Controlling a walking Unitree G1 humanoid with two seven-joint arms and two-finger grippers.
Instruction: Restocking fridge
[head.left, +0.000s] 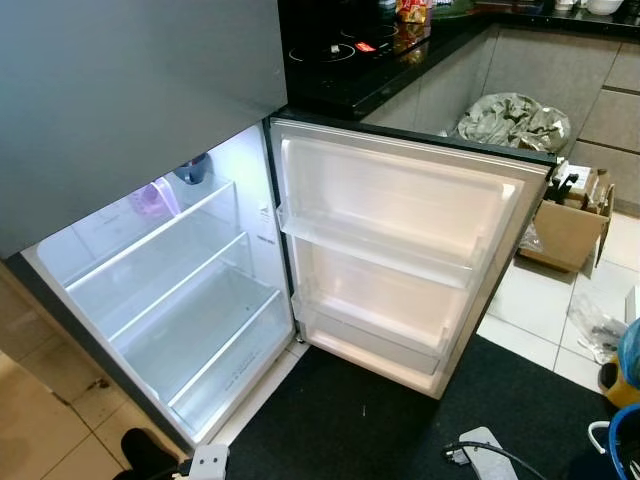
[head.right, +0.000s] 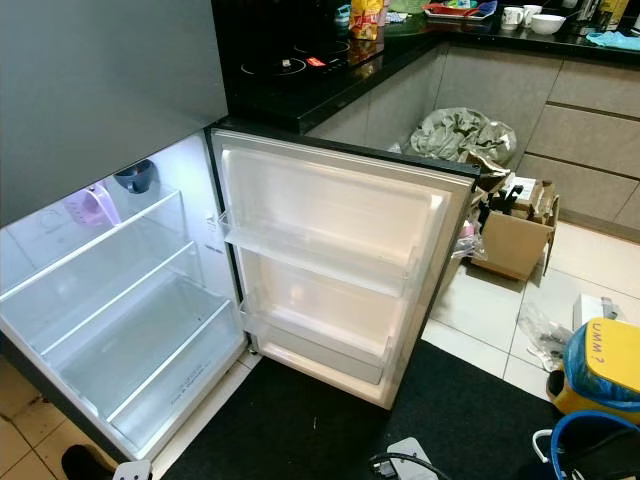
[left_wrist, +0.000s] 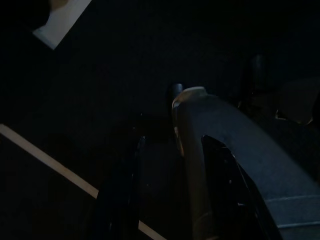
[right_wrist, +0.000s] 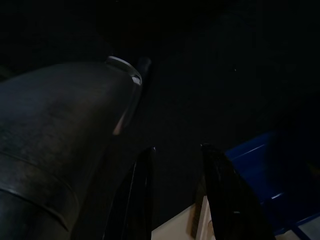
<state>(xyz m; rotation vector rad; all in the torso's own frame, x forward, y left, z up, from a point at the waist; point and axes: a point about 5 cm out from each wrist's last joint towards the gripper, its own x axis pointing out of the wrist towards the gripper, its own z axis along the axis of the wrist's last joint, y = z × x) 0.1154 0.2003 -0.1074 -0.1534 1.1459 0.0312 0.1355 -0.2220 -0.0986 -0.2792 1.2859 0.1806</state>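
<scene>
Left eye view: fridge (head.left: 150, 300) stands open, lower compartment lit, glass shelves bare apart from a pale purple item (head.left: 153, 199) and a dark blue cup (head.left: 194, 170) far back on the top shelf.
Door: fridge door (head.left: 400, 250) swung wide toward the robot's right — its racks look bare too; long axis upright, inner face toward the camera.
Task's thing: no item to stock is in either hand; likely supply is the yellow bag (head.right: 605, 365) and blue basket (head.right: 590, 445) on the floor at the robot's right, well apart from the shelves.
Left hand: left hand (left_wrist: 165, 200) hangs low over the dark mat (head.left: 360, 420), fingers parted, nothing between them.
Right hand: right hand (right_wrist: 175, 195) hangs by the blue basket — fingers apart, empty.
Step, as I judge it: fetch the first item; restock barely begun.
How to do it well: turn right and bend to the floor supply, grip an item mid-body, keep it upright, carry it round the door edge w/o knocking it, set tall items in door racks, flat ones on shelves.
Risk: cable (head.left: 500, 455) on the right gripper — poss. snag.
</scene>
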